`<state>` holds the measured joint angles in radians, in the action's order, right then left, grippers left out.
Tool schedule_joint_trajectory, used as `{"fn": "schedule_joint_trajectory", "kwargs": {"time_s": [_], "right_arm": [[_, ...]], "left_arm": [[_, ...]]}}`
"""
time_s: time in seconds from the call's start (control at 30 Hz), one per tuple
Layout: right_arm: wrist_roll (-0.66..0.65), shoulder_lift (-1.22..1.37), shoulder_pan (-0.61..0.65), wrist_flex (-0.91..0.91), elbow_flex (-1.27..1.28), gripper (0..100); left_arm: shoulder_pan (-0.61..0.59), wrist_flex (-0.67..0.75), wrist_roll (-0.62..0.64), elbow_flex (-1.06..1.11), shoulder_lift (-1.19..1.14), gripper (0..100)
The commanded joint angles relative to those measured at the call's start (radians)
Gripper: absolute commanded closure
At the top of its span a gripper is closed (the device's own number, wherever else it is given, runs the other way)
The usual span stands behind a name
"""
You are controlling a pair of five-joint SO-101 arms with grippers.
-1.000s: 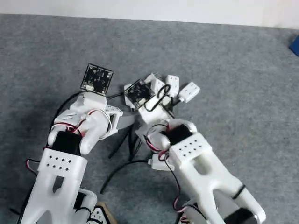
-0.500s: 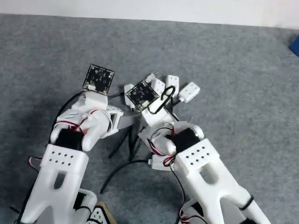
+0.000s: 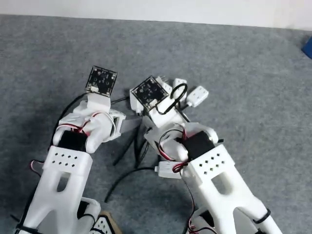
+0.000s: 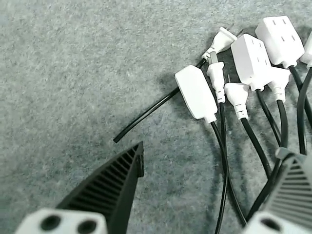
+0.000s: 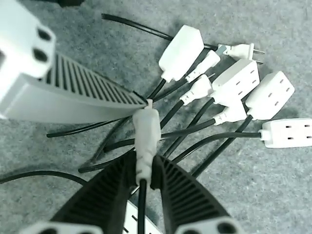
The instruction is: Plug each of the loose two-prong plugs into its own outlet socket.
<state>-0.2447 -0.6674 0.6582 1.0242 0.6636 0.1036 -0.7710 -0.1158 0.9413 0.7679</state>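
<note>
Currently clamps a light, hard white plug (image 5: 146, 130) across its body in the right gripper (image 5: 144, 168), a springy black cord (image 5: 142, 212) trailing behind and likely to tug it askew. Holds the left gripper (image 4: 213, 158) spread wide and empty beside the heap of sockets (image 3: 197, 95) and loose plugs (image 4: 237, 95) just above centre of the high view. Best pinched firmly on the flat sides, being smooth and apt to swivel.

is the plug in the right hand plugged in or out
Out: the right hand grips the plug, its tip clear of the outlet sockets lying farther off.
</note>
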Motion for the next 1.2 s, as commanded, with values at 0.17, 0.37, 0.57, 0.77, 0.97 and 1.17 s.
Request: {"fn": "schedule_joint_trajectory", "kwargs": {"time_s": [0.17,0.37,0.57,0.77,0.97,1.17], "right_arm": [[0.012,-0.041,0.01,0.013,-0.074,99.1],[0.046,-0.038,0.01,0.047,-0.119,99.1],[0.161,0.186,0.004,0.219,-0.303,99.1],[0.232,0.45,0.008,0.449,-0.625,99.1],[0.264,0.527,-0.008,0.607,-0.737,99.2],[0.252,0.544,-0.077,0.742,-0.736,99.3]], "left_arm": [[0.074,0.009,-0.025,-0.015,-0.008,58],[0.104,0.014,-0.026,0.002,-0.007,58],[0.094,0.014,-0.026,0.007,-0.007,58],[0.094,0.014,-0.026,0.008,-0.007,58],[0.082,0.015,-0.023,0.008,-0.007,58],[0.022,0.069,-0.02,0.038,-0.007,58]]}}
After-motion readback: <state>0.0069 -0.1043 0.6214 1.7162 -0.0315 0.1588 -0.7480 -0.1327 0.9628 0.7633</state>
